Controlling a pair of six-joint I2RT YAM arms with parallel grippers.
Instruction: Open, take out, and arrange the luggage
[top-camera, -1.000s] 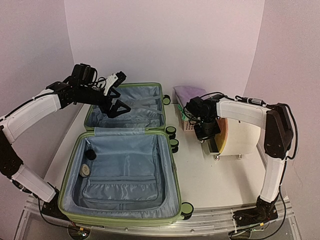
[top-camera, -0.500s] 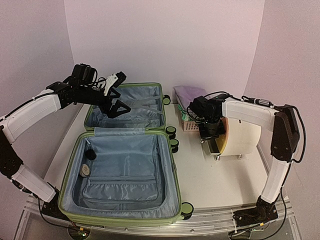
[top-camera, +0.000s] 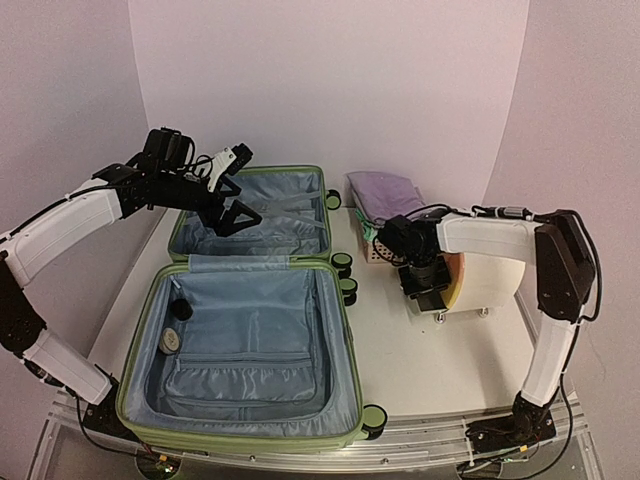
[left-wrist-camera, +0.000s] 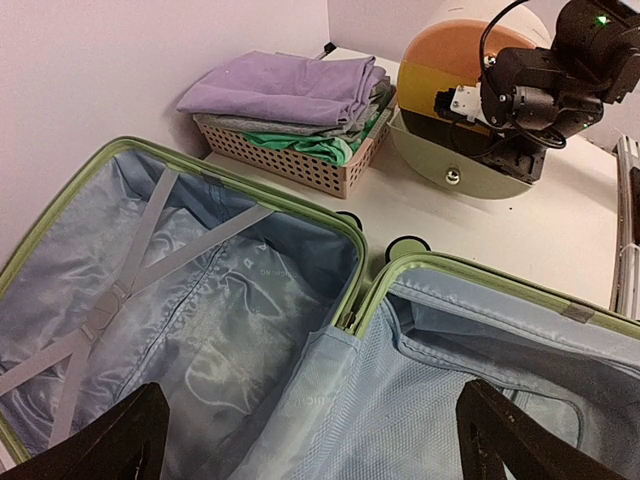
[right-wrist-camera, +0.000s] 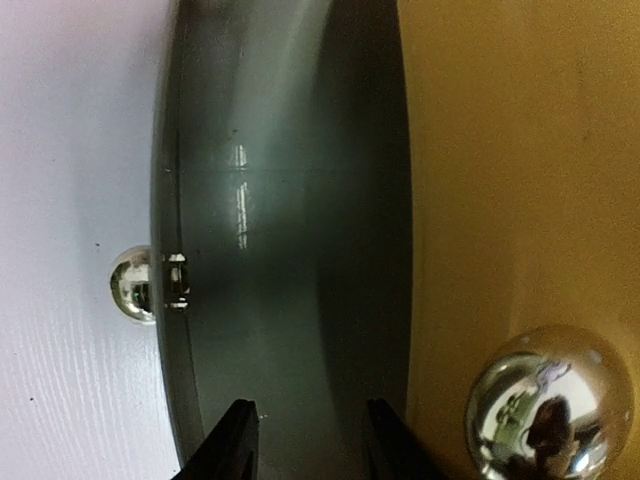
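Aluminium rail runs along the near edge with both arm bases at it, and behind it lies the matte white tabletop. On the left side, the light-green ribbed hard-shell luggage lies splayed flat, both halves facing up with grey-blue lining showing. In the near half there's a stitched pocket panel. Two small items sit against its left wall, one dark and one round and pale, both too small to name. Black-and-green wheels sit at the hinge on the right.

The far half has crossed straps over its lining. Above it hovers the left end effector, fingers spread wide, holding nothing.

Over to the right, a cream cylinder drum stands on little chrome feet. The right end effector is up against its orange-and-cream front face. From the wrist, its fingertips stand slightly apart by the grey rim, pinching nothing, with a chrome ball knob close beside.

Further back, a pink slotted basket sits beside the drum, piled with folded clothes, purple on top. Pale lilac walls close in behind and on both sides.
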